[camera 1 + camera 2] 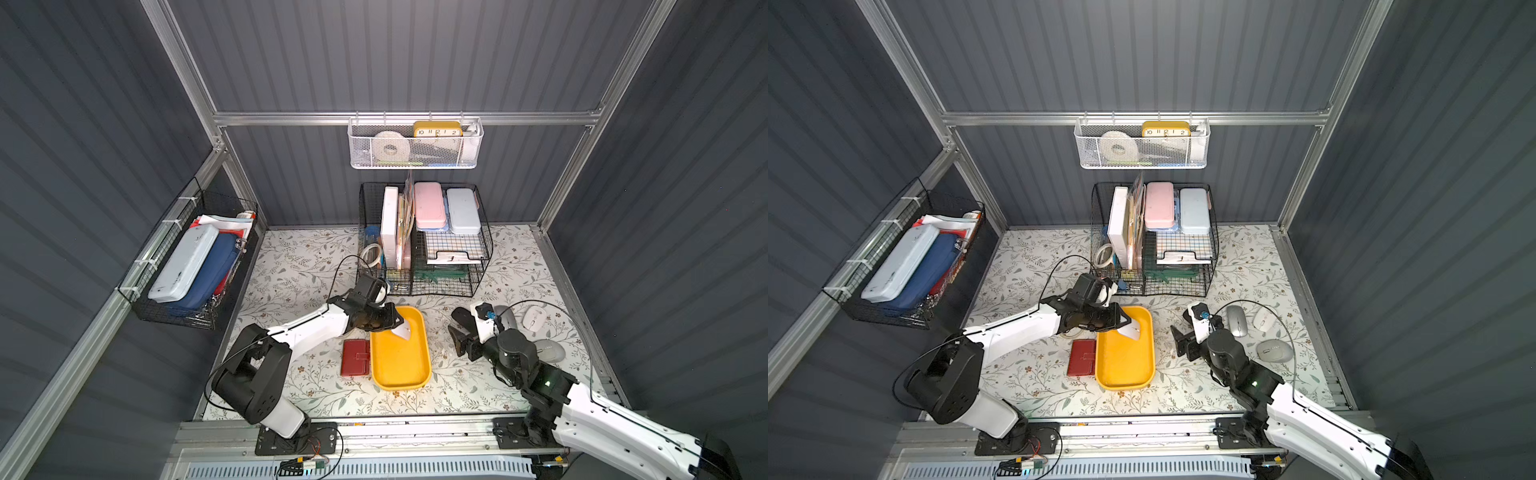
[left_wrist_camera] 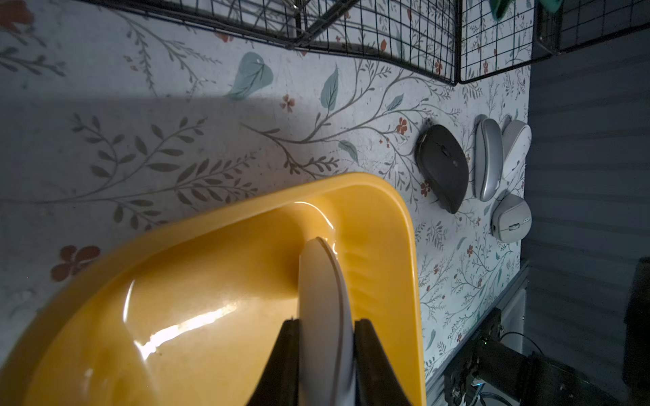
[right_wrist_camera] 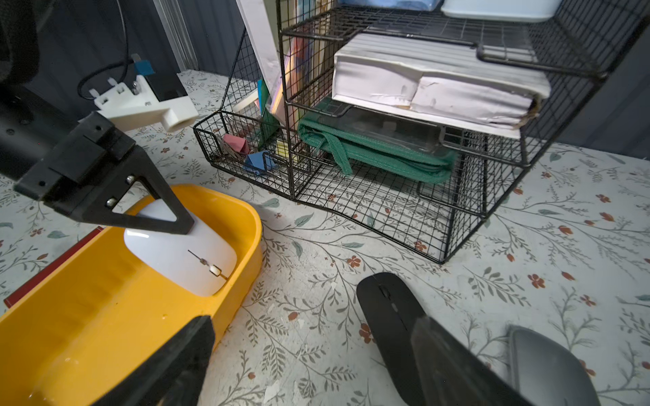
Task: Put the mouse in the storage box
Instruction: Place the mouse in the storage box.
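The yellow storage box (image 1: 401, 368) (image 1: 1124, 368) lies in the middle of the floral table. My left gripper (image 2: 326, 321) is shut on a flat white mouse (image 1: 403, 331) (image 2: 322, 281) (image 3: 183, 258), held on edge with its nose down inside the box's far end (image 3: 242, 218). My right gripper (image 1: 457, 340) (image 3: 309, 327) stands open to the right of the box, with nothing between its fingers. A black mouse (image 2: 443, 165) (image 3: 385, 309) lies on the table beside one of its fingers (image 3: 453, 365).
A silver mouse (image 1: 505, 318), a white mouse (image 1: 534, 318) and a grey mouse (image 1: 550, 351) lie right of the right arm. A red wallet (image 1: 355, 358) lies against the box's left side. A black wire organizer (image 1: 424, 249) stands behind the box.
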`<state>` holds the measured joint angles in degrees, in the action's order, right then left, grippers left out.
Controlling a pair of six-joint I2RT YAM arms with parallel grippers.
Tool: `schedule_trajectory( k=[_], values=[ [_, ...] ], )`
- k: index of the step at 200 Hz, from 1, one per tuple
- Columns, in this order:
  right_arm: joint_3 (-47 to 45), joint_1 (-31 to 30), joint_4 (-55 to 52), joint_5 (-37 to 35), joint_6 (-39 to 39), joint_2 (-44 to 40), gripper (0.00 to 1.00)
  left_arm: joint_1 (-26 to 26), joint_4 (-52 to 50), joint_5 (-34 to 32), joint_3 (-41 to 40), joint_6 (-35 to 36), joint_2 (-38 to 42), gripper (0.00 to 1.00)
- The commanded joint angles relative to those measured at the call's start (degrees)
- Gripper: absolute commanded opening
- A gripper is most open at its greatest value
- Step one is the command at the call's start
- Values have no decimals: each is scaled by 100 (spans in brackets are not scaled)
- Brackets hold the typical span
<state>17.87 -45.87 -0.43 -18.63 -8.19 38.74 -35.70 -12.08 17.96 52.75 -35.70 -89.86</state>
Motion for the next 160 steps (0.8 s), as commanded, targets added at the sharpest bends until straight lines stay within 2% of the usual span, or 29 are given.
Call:
schedule_trajectory(
  k=[1,44,66,85,94,120,160],
  values=[
    [129,14,114,19,-14,-6,94,-4,10,-105,118,-125,-138,0],
    [114,16,122,-7,-24,-3,93,-7,-32,-27,266,-153,-486,0],
    [120,16,128,-23,-28,21,93,-3,-105,-134,262,-165,-514,15],
    [138,10,130,-42,-30,59,93,-6,-277,-307,269,-115,-506,38],
    [147,16,131,-62,-44,90,93,-7,-356,-393,267,-100,-497,46],
    [190,23,129,-122,-65,193,93,-2,-396,-441,211,-104,-458,55],
    [260,16,144,-132,-61,358,93,-2,-468,-570,257,-106,-418,62]
  ],
)
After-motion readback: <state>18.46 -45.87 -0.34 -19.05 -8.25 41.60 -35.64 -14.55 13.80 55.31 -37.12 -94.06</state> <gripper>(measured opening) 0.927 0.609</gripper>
